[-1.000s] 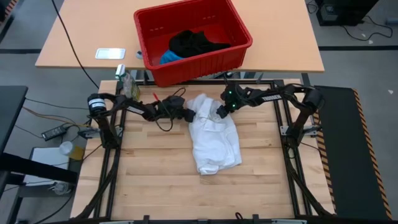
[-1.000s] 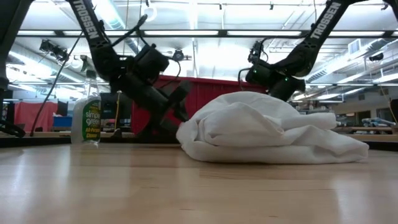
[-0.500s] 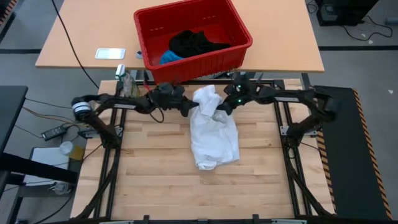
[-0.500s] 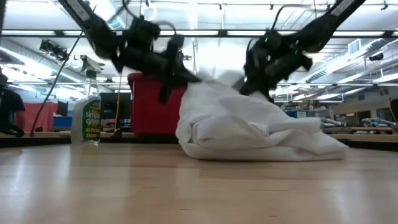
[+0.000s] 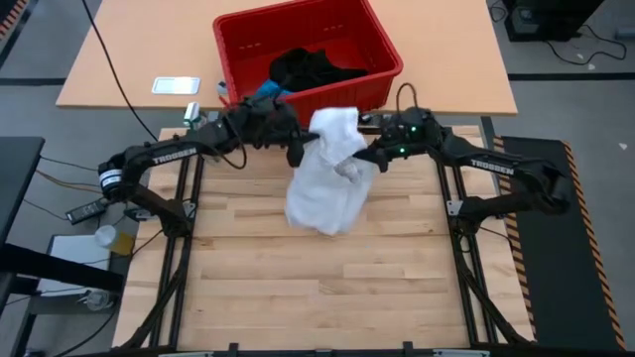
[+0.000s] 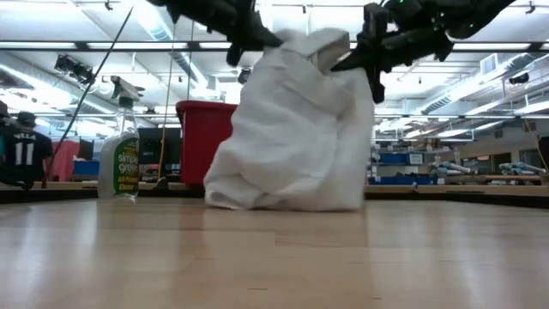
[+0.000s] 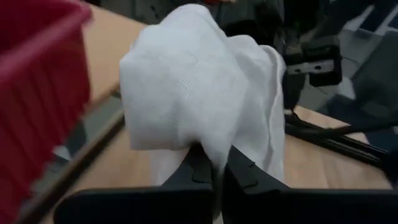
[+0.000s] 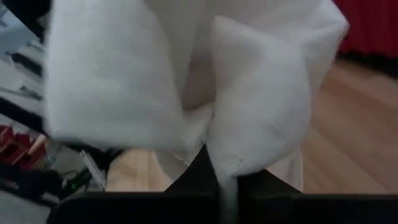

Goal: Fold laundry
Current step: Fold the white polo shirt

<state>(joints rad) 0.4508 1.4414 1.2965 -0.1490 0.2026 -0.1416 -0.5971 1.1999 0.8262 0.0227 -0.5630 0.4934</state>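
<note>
Both arms are lifting the white garment (image 5: 327, 169) near the desk's (image 5: 397, 268) far edge, roughly midway along it. The left gripper (image 5: 296, 151) is pinching one upper edge of the cloth, its fingers (image 7: 198, 168) pressed together on a fold, and the right gripper (image 5: 369, 157) is pinching the other side, its fingers (image 8: 199, 168) likewise clamped on cloth. The garment is hanging bunched between them, its lower part touching the desk surface in the low view. To do this step well, the two grippers probably need to be drawing apart evenly so the cloth is opening out flat rather than staying gathered, while keeping level with each other so that neither corner is slipping; the grips appear to be near the edges, though which corners they hold cannot be told. Lowering it then onto the bare middle of the desk would likely give room for folding. Beyond the far edge, the red basket (image 5: 308, 104) is sitting on a second, paler table, holding the black garment (image 5: 313, 67) and, beside it at the basket's near-left inner corner, the blue garment (image 5: 266, 91). A spray bottle (image 6: 119, 163) is standing at the desk's far-left corner.
</note>
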